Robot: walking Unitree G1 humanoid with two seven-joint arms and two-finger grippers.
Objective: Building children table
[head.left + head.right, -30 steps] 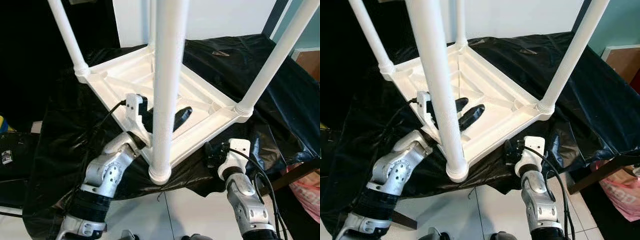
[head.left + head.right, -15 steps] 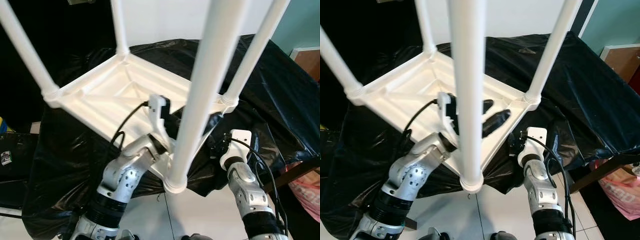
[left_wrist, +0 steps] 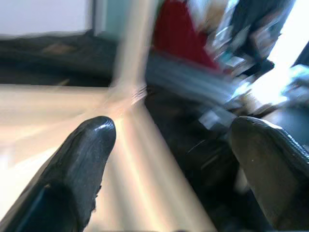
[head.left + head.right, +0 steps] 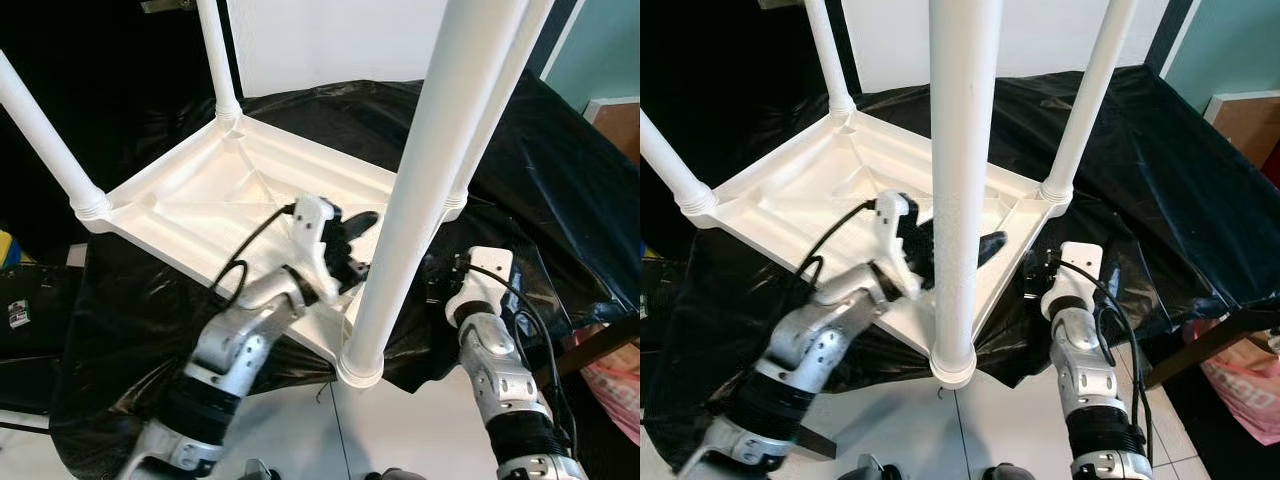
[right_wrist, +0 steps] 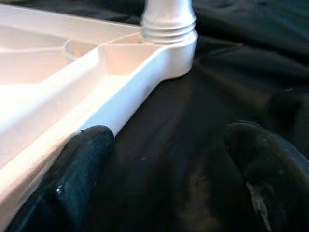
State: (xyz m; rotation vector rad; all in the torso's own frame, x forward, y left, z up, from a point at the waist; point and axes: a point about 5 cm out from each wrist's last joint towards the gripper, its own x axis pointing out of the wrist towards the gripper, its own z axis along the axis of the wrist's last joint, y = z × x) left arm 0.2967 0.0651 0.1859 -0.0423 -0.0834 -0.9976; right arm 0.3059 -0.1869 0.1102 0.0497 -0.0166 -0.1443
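L gripper: fingers spread apart, holding nothing. It reaches over the near edge of the table and sits above the underside, just behind the near leg. In the L wrist view the two fingers stand wide apart; background blurred, pale table surface below, dark sheet beyond. A black cable runs from the L wrist back along the arm.

R gripper: fingers spread, nothing between them. It sits low on the black sheet, just outside the table's right edge. In the R wrist view one finger lies close to the white rim, contact cannot be told; the other rests over the sheet. A leg socket at the table corner lies ahead of it.

Table: white plastic, upside down on the sheet, 4 legs pointing up. Near leg foot-socket corner overhangs the sheet edge toward the robot. Far leg at the rear corner, left leg at the left corner, right leg at the right corner. Underside shows ribbing and recessed panels.

Surroundings: white tile floor below the sheet edge; teal wall at upper right.
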